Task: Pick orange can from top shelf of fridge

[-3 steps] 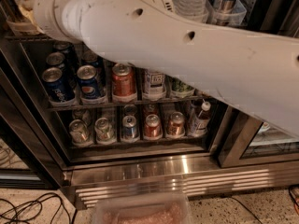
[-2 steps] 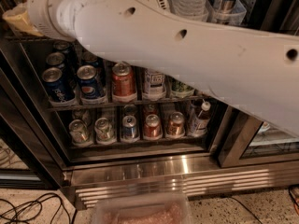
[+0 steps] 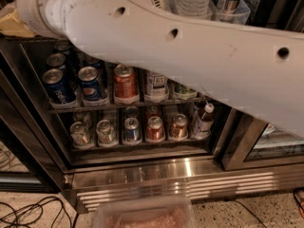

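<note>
Camera view. The stainless-steel, glass-doored fridge point(image 3: 156, 175) is crossed by a thick white robot arm point(image 3: 190, 56). Above the arm, clear bins of the dark wire top shelf point(image 3: 228, 14) are seen. The tall golden-orange can is not seen and is presumed hidden behind the arm. The gripper lies at the arm's upper-left end, mostly hidden by the wrist, so its grip cannot be told. Step judged: reach. Next: alignment on the can, then closure.
</note>
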Tool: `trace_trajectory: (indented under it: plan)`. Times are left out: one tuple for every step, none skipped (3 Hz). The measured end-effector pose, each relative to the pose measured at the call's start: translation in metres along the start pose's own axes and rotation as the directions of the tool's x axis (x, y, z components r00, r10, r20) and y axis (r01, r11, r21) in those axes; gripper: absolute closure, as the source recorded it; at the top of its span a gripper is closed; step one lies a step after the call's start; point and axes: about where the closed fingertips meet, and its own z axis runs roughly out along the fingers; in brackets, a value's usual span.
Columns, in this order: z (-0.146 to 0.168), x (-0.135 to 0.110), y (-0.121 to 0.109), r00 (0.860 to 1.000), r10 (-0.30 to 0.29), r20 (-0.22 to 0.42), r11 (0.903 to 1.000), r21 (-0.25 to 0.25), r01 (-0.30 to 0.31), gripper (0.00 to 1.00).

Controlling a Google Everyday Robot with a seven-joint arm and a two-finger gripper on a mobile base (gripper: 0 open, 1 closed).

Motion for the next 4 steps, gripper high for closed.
trace_trajectory:
  plan:
    - [0.005,0.001,-0.002,1.000,-0.005,-0.006,1.0000,-0.003,0.005,0.29]
    - [0.014,0.001,-0.008,1.000,-0.019,-0.013,0.9998,-0.006,0.019,0.30]
    - [0.020,0.003,-0.015,0.998,-0.044,-0.034,0.9990,-0.005,0.044,0.31]
    - [0.024,0.006,-0.024,0.995,-0.075,-0.072,0.9972,-0.002,0.075,0.31]
